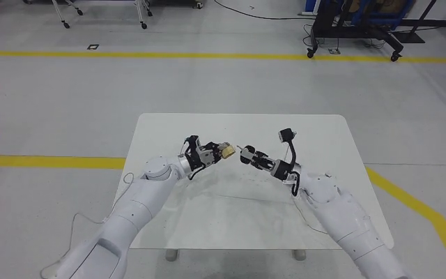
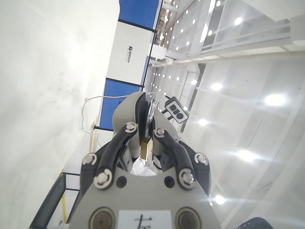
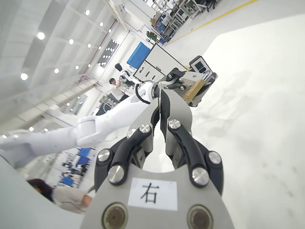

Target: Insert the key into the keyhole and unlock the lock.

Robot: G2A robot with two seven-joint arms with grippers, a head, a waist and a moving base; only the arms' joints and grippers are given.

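Note:
My left gripper [image 1: 209, 153] is shut on a brass padlock [image 1: 225, 151] and holds it above the middle of the white table. In the left wrist view the brass body [image 2: 145, 149] sits between the fingers, with the steel shackle [image 2: 152, 110] further out. My right gripper [image 1: 247, 156] faces it from the other side, shut on a small key [image 1: 240, 148] whose tip points at the lock across a short gap. In the right wrist view the fingers [image 3: 166, 101] are pressed together, and the padlock [image 3: 194, 88] hangs just beyond them in the left gripper [image 3: 188, 79].
Both arms hover over the white table [image 1: 313, 132], which has bare surface all around them. The right arm's wrist camera [image 1: 286, 135] sticks up behind its gripper. Grey floor with yellow lines surrounds the table.

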